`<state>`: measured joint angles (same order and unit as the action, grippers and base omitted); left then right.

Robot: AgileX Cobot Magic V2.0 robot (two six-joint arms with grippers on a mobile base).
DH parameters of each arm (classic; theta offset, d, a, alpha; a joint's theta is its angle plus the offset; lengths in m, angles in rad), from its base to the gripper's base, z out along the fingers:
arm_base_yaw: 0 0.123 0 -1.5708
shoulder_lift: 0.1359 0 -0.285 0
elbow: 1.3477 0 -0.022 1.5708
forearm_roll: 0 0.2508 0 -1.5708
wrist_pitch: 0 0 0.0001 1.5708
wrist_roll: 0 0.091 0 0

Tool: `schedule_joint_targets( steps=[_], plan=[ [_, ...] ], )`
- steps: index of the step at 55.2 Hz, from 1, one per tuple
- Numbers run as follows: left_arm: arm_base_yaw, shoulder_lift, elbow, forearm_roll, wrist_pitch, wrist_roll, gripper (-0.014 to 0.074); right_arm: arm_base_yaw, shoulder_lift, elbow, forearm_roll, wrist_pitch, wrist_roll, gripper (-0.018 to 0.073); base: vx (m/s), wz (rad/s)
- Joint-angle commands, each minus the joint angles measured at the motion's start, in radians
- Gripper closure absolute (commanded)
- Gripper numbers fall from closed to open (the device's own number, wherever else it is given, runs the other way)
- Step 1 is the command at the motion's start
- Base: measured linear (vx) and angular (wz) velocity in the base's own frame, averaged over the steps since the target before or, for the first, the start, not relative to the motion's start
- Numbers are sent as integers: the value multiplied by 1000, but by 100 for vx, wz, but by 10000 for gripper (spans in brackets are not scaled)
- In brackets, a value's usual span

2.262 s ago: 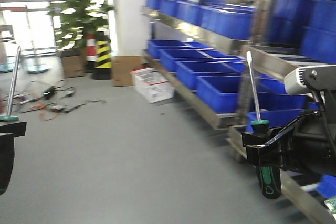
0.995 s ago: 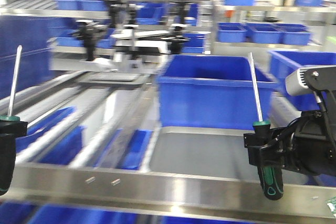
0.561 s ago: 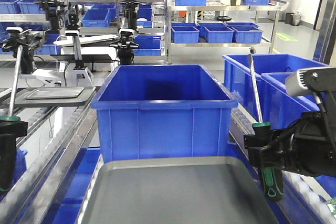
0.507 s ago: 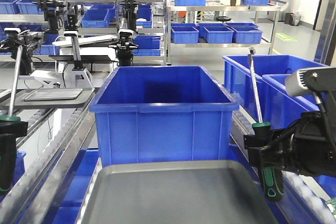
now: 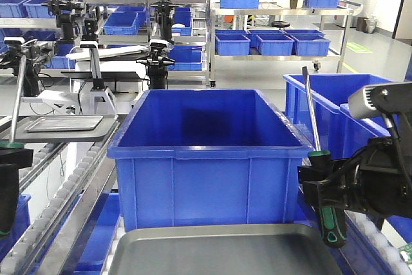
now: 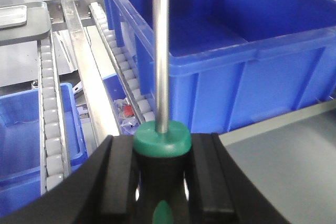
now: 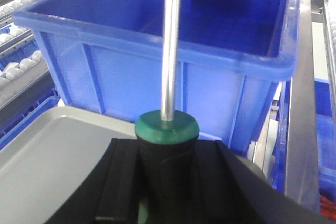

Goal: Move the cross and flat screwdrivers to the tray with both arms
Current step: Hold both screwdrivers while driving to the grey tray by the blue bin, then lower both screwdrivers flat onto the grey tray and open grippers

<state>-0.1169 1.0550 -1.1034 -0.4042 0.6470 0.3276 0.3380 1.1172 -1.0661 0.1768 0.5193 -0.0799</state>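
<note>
Both screwdrivers stand upright with their silver shafts pointing up. My left gripper (image 5: 8, 159), at the far left edge, is shut on the green-and-black handle of one screwdriver (image 5: 17, 94). My right gripper (image 5: 325, 185) is shut on the handle of the other screwdriver (image 5: 312, 117). In the left wrist view the gripper (image 6: 161, 153) clamps the handle under its green cap (image 6: 161, 137). The right wrist view shows the same hold by the gripper (image 7: 167, 153) on the screwdriver (image 7: 167, 127). The wide grey tray (image 5: 225, 249) lies low between the arms; its surface shows in both wrist views (image 6: 294, 156) (image 7: 47, 156).
A large open blue bin (image 5: 209, 152) stands right behind the tray. Roller conveyor rails (image 5: 64, 191) run along the left. A smaller grey tray (image 5: 61, 123) rests on a platform at left. More blue bins (image 5: 335, 104) sit at right, and other robot arms (image 5: 158, 49) stand at the back.
The whole view swung from an aisle floor to this conveyor line. In the last half second the blue bin and tray slid lower in the frame. Both grippers kept their screwdrivers.
</note>
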Motion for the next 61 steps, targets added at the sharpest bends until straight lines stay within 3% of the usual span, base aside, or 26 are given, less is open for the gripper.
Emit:
schedule_joint_targets(
  steps=[1,34,39,46,52,61],
  plan=[
    [-3,-24,-30,-28,-82,-9,599,-2,-25,-28,2,-73,-6,567,7,1],
    [-3,-24,-30,-34,-138,-9,599,-2,-25,-28,4,-69,-5,567,2,0],
    [-3,-19,-30,-91,-145,-9,599,-2,-25,-28,23,-70,-2,567,0,0],
    [-21,31,-30,-304,-120,26,599,-2,0,-28,93,-68,-2,567,0,0],
    [-110,114,-30,-415,-81,111,596,-1,54,-28,151,-55,-3,567,0,0],
    [-234,254,-30,-466,-85,123,595,-1,139,-28,181,1,-5,567,0,0]
  ],
)
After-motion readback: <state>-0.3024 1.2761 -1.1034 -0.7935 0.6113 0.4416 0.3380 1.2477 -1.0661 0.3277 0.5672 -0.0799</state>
